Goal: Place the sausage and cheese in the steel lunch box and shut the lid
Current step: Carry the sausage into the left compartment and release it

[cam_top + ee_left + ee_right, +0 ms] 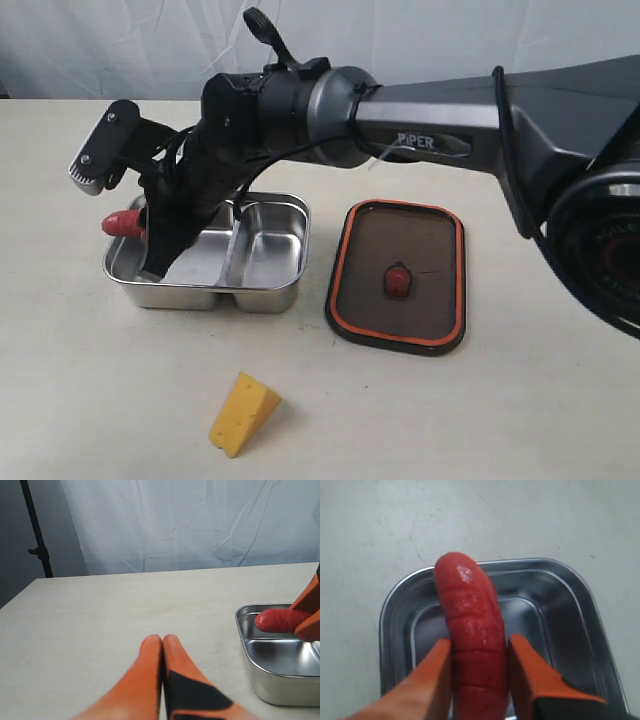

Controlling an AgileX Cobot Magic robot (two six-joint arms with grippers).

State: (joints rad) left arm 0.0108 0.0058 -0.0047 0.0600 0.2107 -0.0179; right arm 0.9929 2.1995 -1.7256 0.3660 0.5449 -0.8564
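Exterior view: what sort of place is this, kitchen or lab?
Probably a lab or studio rig, not a kitchen: a bare pale table, a creased white cloth backdrop, a black stand pole, and only a toy cheese and steel lunch box laid out.

Table (520,420), contents:
- steel lunch box (200,296), left of centre
- lid (430,250), flat, just right of the box, apart from it
- cheese (243,412), in front of the box
- sausage (122,223), over the left compartment's outer rim, between the right gripper (481,640) fingers

Left gripper (162,640) pressed together; sausage (280,620) over steel lunch box (280,687).
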